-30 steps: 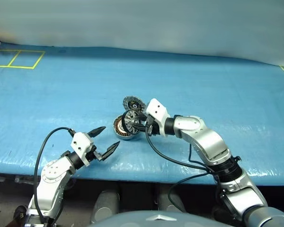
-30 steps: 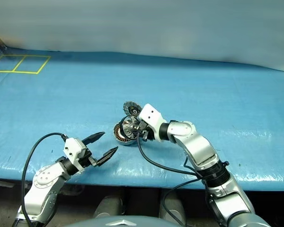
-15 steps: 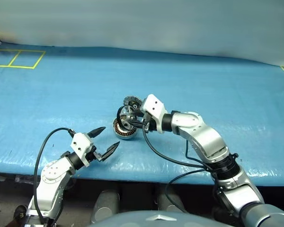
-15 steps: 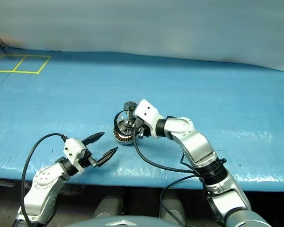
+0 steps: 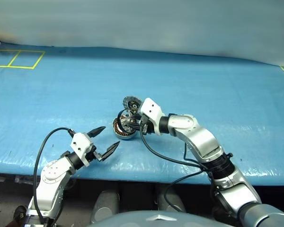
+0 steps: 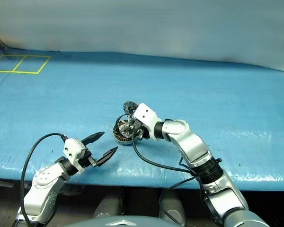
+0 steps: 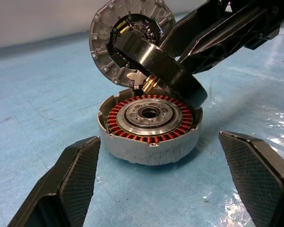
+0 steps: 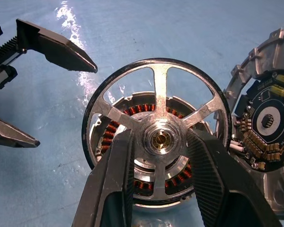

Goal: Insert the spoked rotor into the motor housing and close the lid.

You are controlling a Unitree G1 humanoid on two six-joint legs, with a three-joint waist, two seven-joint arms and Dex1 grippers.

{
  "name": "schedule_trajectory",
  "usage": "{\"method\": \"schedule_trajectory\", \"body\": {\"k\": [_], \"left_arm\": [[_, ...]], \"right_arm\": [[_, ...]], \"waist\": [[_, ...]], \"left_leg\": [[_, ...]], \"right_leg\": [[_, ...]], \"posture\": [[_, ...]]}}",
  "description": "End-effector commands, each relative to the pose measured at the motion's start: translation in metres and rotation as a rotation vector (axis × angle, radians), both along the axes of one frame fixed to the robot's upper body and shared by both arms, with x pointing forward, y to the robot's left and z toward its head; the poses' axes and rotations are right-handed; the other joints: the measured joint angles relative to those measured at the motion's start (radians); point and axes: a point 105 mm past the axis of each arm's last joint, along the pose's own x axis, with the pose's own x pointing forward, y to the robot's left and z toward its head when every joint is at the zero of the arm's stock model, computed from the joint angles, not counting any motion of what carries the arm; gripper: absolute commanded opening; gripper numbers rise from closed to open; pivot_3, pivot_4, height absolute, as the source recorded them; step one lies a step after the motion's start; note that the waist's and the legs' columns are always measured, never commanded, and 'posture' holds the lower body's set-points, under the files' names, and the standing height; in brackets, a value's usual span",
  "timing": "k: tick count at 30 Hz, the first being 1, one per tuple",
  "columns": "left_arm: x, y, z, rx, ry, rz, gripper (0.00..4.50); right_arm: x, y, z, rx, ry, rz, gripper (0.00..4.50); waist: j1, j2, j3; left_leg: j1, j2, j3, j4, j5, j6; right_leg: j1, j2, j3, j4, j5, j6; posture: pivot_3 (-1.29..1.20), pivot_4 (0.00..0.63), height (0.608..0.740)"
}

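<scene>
While the spoked rotor (image 8: 156, 137) is held tilted just above the motor housing (image 7: 149, 130), its silver hub is gripped between the two black fingers (image 8: 114, 177) of the right hand (image 5: 135, 124) — the dark rim and the spokes are left free on all sides. Through the gaps between the spokes, the ring of copper windings in the housing can be seen directly below. The housing is set on the blue sheet of the bench (image 5: 203, 90), roughly midway along its width and nearer to the front edge than to the back. The lid (image 7: 130, 40) is propped up just behind the housing, on the side toward the back edge, with its dark inner face and small parts turned toward the robot. The left hand (image 5: 105, 140) is kept spread wide and empty near the front edge — well apart from the housing, its fingertips pointed toward it.
</scene>
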Motion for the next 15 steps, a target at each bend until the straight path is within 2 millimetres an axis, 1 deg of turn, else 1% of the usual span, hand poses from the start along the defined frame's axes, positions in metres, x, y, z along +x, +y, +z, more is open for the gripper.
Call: {"method": "schedule_trajectory", "body": {"k": [1, 13, 14, 15], "left_arm": [[0.0, 0.002, 0.011, -0.002, -0.052, 0.011, 4.38], [0.0, 0.003, 0.011, -0.001, -0.052, 0.017, 4.38], [0.0, 0.003, 0.011, -0.001, -0.053, 0.017, 4.38], [0.001, 0.003, 0.01, -0.001, -0.053, 0.017, 4.38]], "right_arm": [[-0.001, 0.006, 0.009, 0.012, -0.042, 0.031, 1.34], [-0.001, 0.007, -0.002, -0.015, -0.017, 0.026, 1.34], [0.0, 0.006, -0.002, -0.016, -0.017, 0.022, 2.05], [0.0, 0.006, -0.002, -0.016, -0.018, 0.019, 2.25]], "waist": [[0.0, 0.0, 0.0], [-0.002, 0.0, -0.001], [-0.002, 0.0, -0.001], [-0.001, 0.0, 0.0]], "left_leg": [[0.0, 0.0, 0.0, 0.0, 0.0, 0.0], [0.001, 0.0, 0.0, 0.0, 0.0, 0.0], [0.002, 0.0, 0.0, 0.0, 0.0, 0.0], [0.002, 0.0, 0.0, 0.0, 0.0, 0.0]], "right_leg": [[0.0, 0.0, 0.0, 0.0, 0.0, 0.0], [0.001, 0.0, 0.0, 0.001, 0.0, 0.0], [0.001, 0.0, 0.0, 0.001, 0.0, 0.0], [0.001, 0.0, 0.0, 0.001, 0.0, 0.0]], "posture": [[0.0, 0.15, 0.74], [0.0, 0.15, 0.74], [0.0, 0.15, 0.74], [0.0, 0.15, 0.74]]}}
